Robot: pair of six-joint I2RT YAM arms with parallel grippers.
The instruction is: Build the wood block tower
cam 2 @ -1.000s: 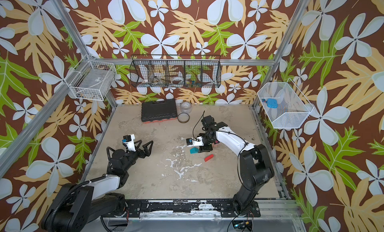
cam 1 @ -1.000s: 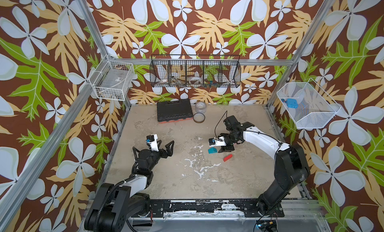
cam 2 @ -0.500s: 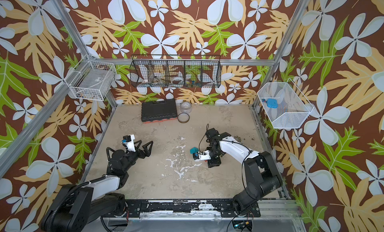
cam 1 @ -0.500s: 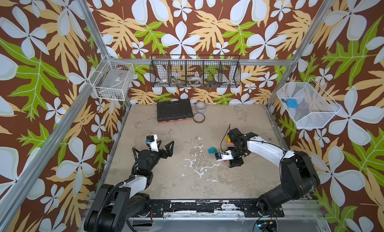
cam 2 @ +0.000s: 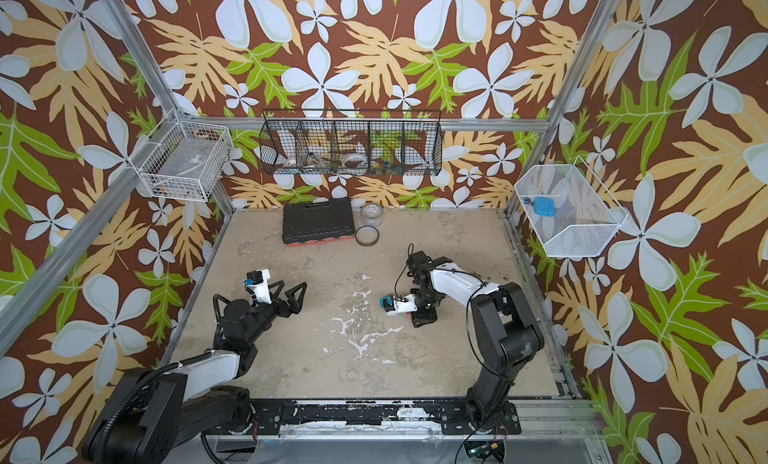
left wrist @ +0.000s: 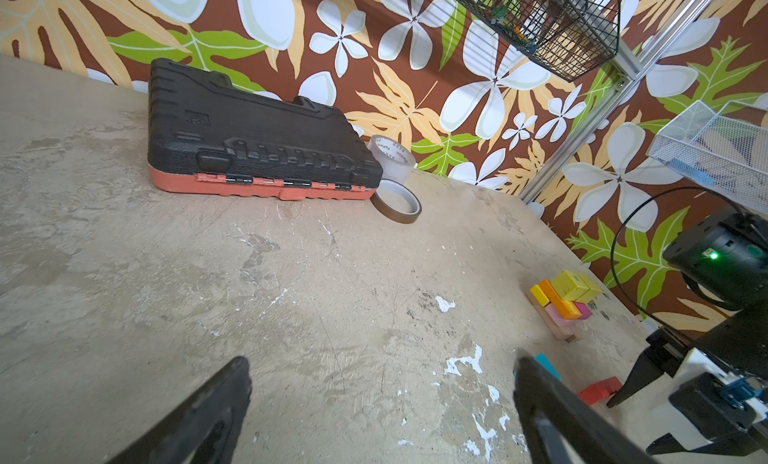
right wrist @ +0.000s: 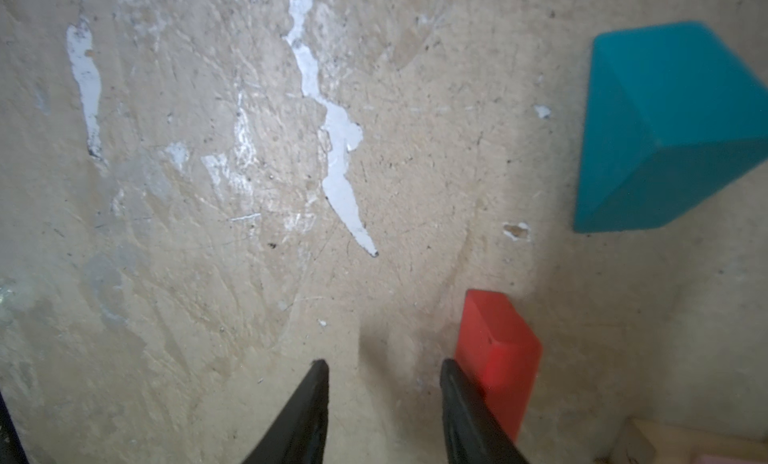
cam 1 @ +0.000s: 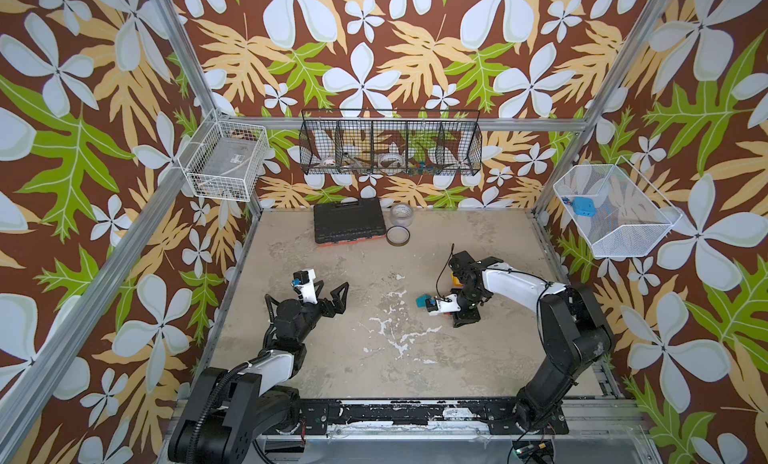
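Note:
The wood block tower (left wrist: 561, 301) is a low stack of yellow, orange, pink and magenta blocks on a tan plank. In a top view only its orange and yellow part (cam 1: 456, 280) shows behind the right arm. A teal wedge (right wrist: 665, 129) (cam 1: 423, 300) and a red block (right wrist: 494, 358) (left wrist: 600, 391) lie loose on the table in front of it. My right gripper (right wrist: 383, 364) (cam 1: 465, 318) points down at the table, open, with bare table between its fingers. The red block lies just outside one finger. My left gripper (left wrist: 381, 360) (cam 1: 334, 285) hangs wide open and empty, well to the left.
A black tool case (cam 1: 348, 222) with an orange underside lies at the back, next to two tape rolls (cam 1: 398, 235). Wire baskets (cam 1: 390, 148) hang on the back and side walls. White paint flecks (cam 1: 399, 337) mark the table's middle.
My right gripper has moved from beside the teal wedge toward the front, down over the red block, and its jaws have narrowed. The left arm has not moved.

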